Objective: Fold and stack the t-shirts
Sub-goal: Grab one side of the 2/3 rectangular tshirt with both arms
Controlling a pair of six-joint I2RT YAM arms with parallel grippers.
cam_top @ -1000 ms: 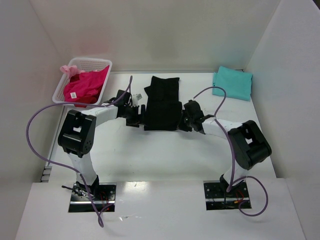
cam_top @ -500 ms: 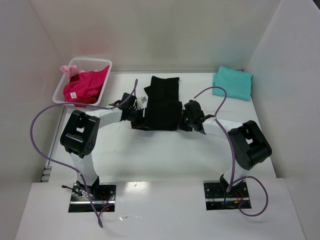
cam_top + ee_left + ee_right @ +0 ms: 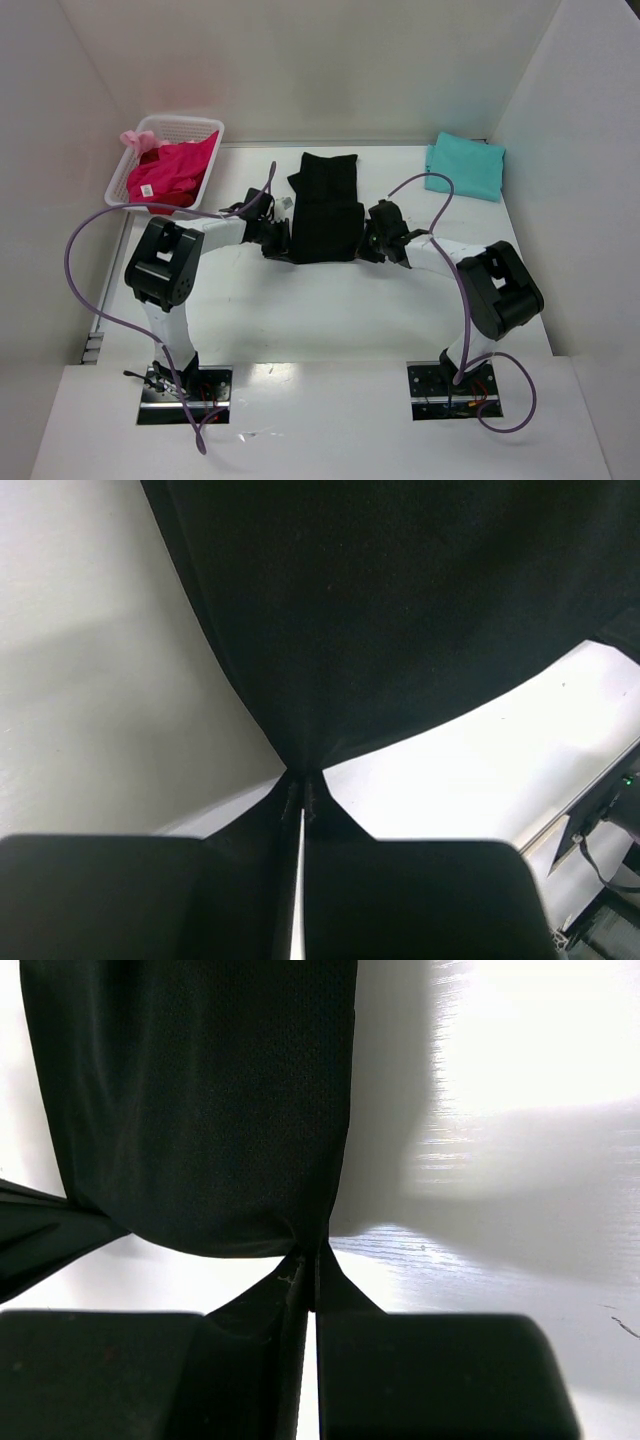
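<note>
Black t-shirt: we see it lying mid-way across the table.
Left gripper: we find its fingers clamped on the cloth's left edge.
Right gripper: clamped on the right edge.

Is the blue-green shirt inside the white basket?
No, the teal t-shirt lies folded at the far right corner, and the white basket at the far left holds the magenta-pink t-shirt.
</note>
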